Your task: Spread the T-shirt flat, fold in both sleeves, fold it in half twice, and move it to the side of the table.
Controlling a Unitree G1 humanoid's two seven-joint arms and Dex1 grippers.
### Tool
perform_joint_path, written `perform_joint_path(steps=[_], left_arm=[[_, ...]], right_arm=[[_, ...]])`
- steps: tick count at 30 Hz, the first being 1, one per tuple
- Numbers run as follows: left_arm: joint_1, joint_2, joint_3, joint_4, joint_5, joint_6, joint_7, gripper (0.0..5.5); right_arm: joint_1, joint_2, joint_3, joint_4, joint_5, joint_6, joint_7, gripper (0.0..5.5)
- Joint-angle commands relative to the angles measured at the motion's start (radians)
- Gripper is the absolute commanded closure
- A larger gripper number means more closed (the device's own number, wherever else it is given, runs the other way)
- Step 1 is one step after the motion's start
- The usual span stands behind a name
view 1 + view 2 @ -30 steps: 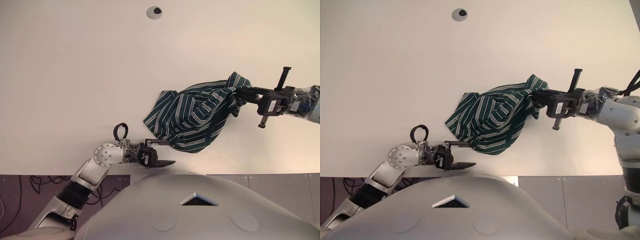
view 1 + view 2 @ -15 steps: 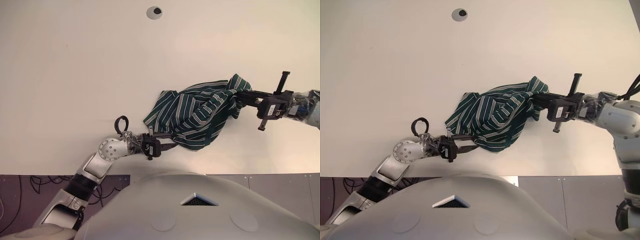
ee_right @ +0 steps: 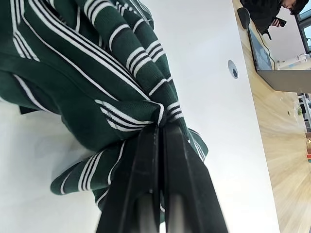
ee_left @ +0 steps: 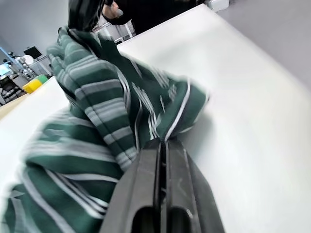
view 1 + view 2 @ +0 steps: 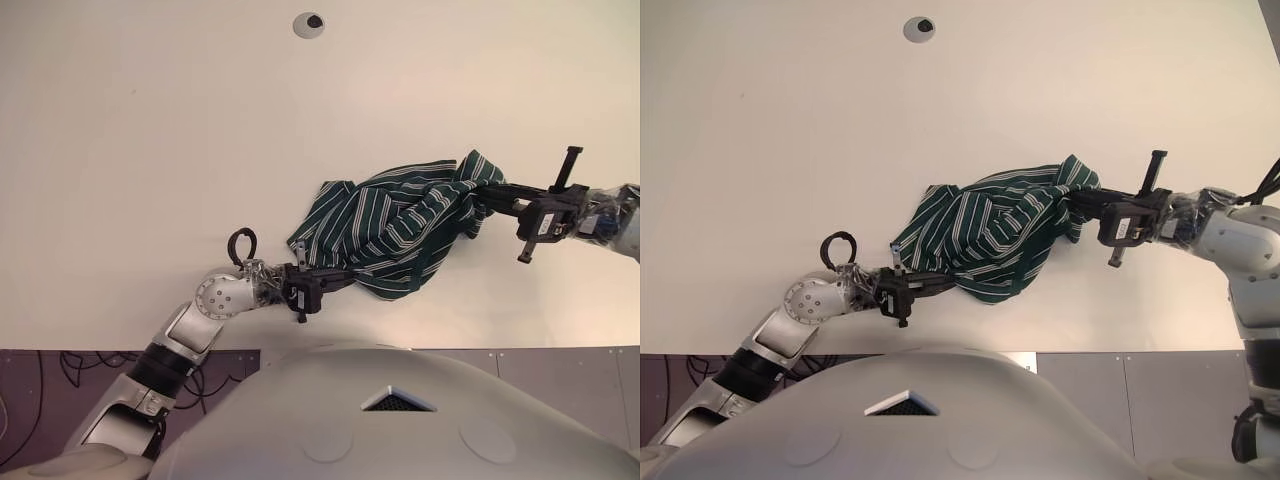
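A pale bench (image 5: 150, 150) with a cable port (image 5: 309, 24) at its far side carries the T-shirt (image 5: 395, 225), bunched in a heap right of centre, its long axis running near-left to far-right. The left end effector (image 5: 325, 279) is pressed together on the near-left hem, and the right end effector (image 5: 488, 190) pinches the far-right corner. Pulling apart along that axis should stretch it. Open bench lies left and beyond, but the near edge is close.
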Motion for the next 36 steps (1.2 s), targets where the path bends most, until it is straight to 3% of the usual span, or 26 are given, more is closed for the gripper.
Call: perform_joint_path(steps=[1,4,8,11,17,21,27,32,36], left_arm=[[-0.017,0.083,0.137,-0.184,-0.297,0.057,-0.049,5.49],[-0.032,0.117,0.252,-0.264,-0.482,0.109,-0.066,5.49],[-0.051,0.101,0.353,-0.276,-0.568,0.155,-0.058,5.49],[-0.066,0.072,0.395,-0.261,-0.559,0.172,-0.043,5.5],[-0.15,-0.002,0.53,-0.237,-0.592,0.231,0.065,5.5],[-0.144,-0.019,0.548,-0.26,-0.573,0.268,0.077,5.5],[-0.124,-0.031,0.563,-0.306,-0.568,0.316,0.085,5.5],[-0.108,-0.032,0.561,-0.34,-0.534,0.379,0.117,5.5],[-0.106,-0.038,0.572,-0.333,-0.517,0.404,0.122,5.5]], right_arm=[[-0.015,0.048,0.002,0.005,0.071,0.024,0.001,5.5],[-0.01,0.084,-0.001,-0.039,0.205,0.098,0.026,5.5],[0.028,0.098,0.016,-0.095,0.348,0.253,0.07,5.5],[0.046,0.107,0.013,-0.117,0.366,0.303,0.075,4.86],[0.125,0.115,-0.115,-0.243,0.556,0.392,0.131,3.92],[0.18,0.154,-0.082,-0.265,0.472,0.346,0.122,3.41],[0.185,0.289,0.041,-0.265,0.331,0.306,0.016,3.41],[0.238,0.367,0.218,-0.211,-0.003,-0.023,-0.042,3.41],[0.215,0.338,0.26,-0.087,-0.251,-0.219,-0.125,3.41]])
